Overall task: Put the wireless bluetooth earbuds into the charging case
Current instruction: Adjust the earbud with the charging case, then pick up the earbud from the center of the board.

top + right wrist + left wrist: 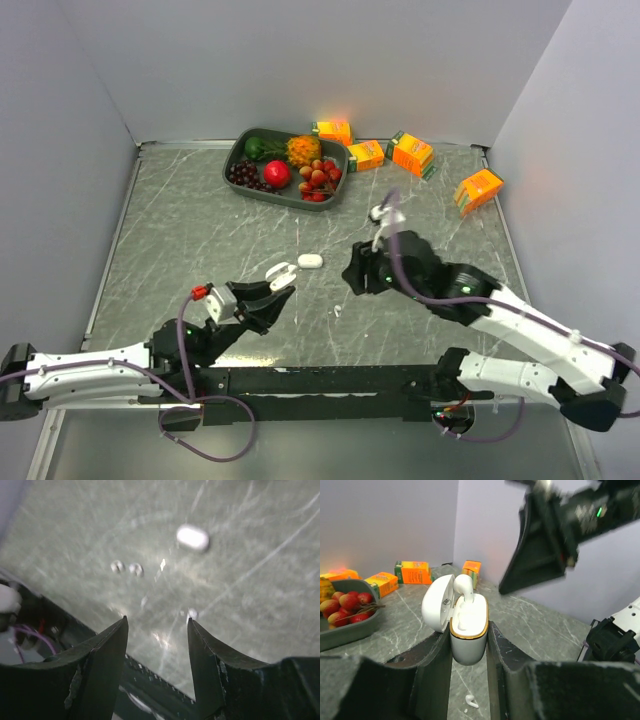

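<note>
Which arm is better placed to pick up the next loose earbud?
Right. The right pincer is open and empty above the table near a loose earbud; the left pincer is busy, clamped on the open charging case.

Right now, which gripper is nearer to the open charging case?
Left. The left gripper clamps the open charging case between its fingers. The right gripper hangs to the case's right, apart from it, with jaws open and empty.

No legible text; print on orange cartons (366, 154), small mark on lid of charging case (468, 635) unreadable.
</note>
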